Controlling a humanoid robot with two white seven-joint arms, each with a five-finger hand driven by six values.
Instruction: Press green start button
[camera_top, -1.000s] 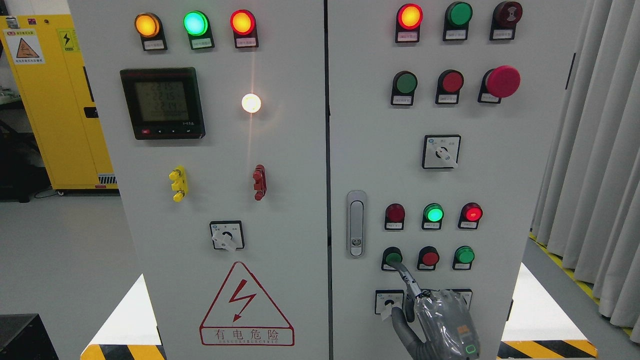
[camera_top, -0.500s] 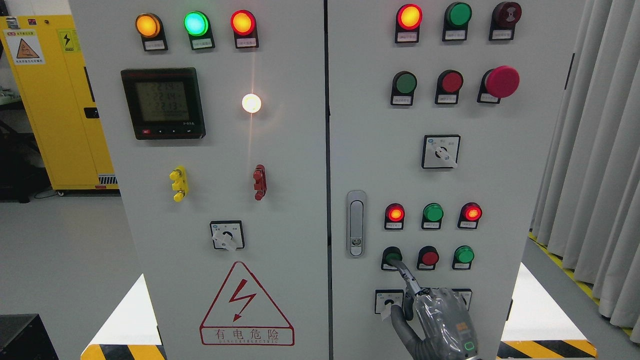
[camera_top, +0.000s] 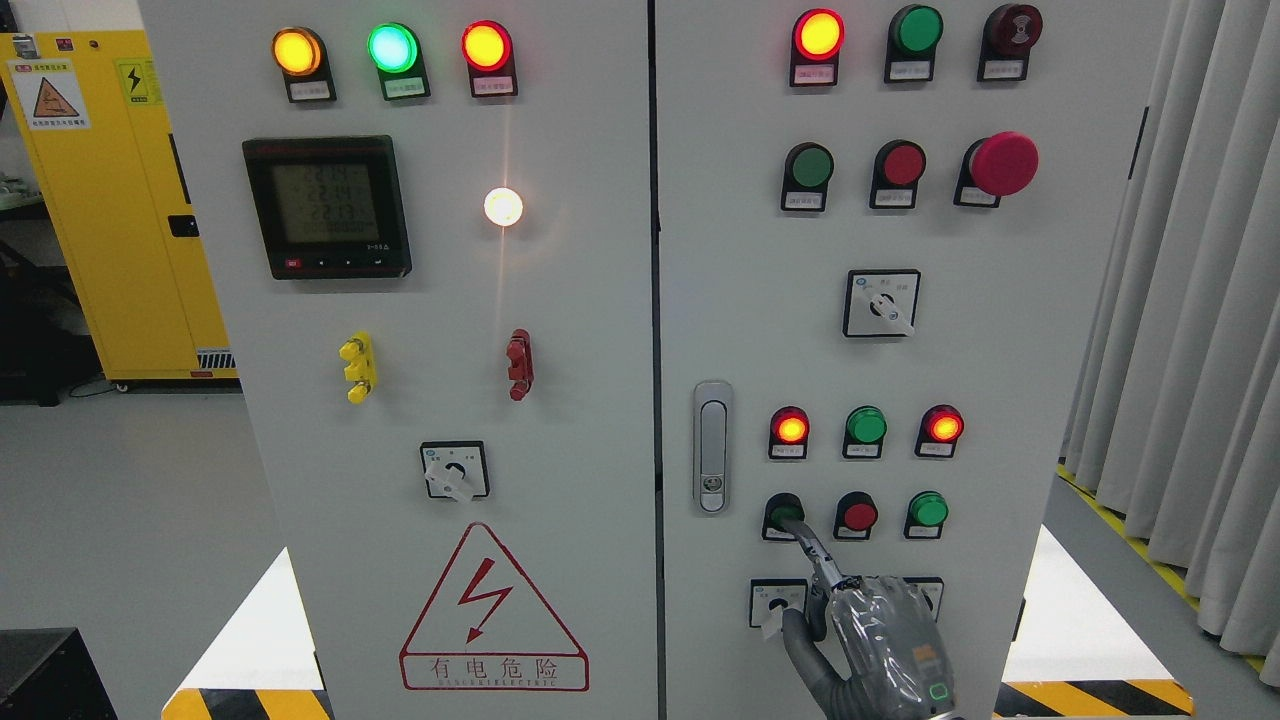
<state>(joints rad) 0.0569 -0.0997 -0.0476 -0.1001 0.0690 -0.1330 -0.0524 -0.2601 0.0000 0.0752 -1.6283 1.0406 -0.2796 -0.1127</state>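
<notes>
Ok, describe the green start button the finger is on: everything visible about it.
The green start button is a round green cap in a black collar, looking like plastic, set flush-mounted on the grey cabinet door. It is leftmost in the lower row of three, beside a red button and below a lit red lamp. It looks unlit. The right robot hand has one extended finger whose tip meets the cap's lower part, hiding some of it. A small label below is unreadable.

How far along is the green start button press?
Reach looks done: the right hand has its index fingertip on the green start button. In hand: the press itself. In the row above, left indicator glows red, the green one looks unlit. Left: withdraw.
</notes>
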